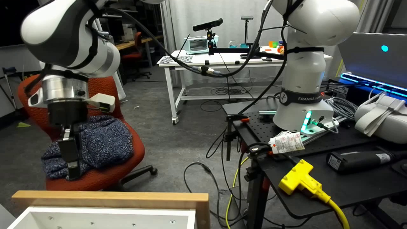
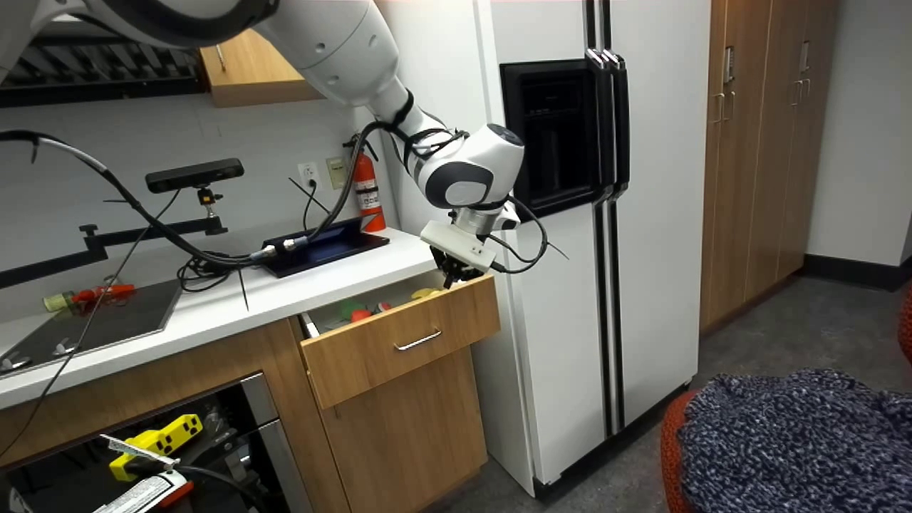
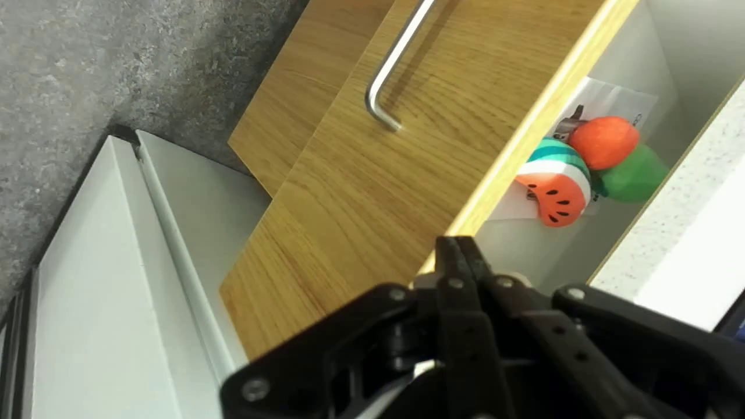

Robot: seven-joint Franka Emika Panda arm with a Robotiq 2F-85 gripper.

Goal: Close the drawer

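Outward, drawer (image 2: pixel 377 350) lengthwise along counter (image 2: pixel 313 288).

Gripper (image 3: pixel 457 243): black. Right by gripper: drawer (image 3: pixel 419 174), brown wood grain, pale rim, white inside. Beyond gripper: watermelon slice (image 3: pixel 557 183), orange-red flesh, black seeds, green-striped rind; orange-red rounded piece (image 3: pixel 605 142); green piece (image 3: pixel 635 176). Beside gripper: refrigerator (image 2: pixel 559 320), white, black handles (image 2: pixel 621 135).

In an exterior view, a wide tan-wood drawer (image 2: pixel 363 358) juts from beneath a flat white countertop (image 2: pixel 320 279), left of a tall white refrigerator (image 2: pixel 559 281).
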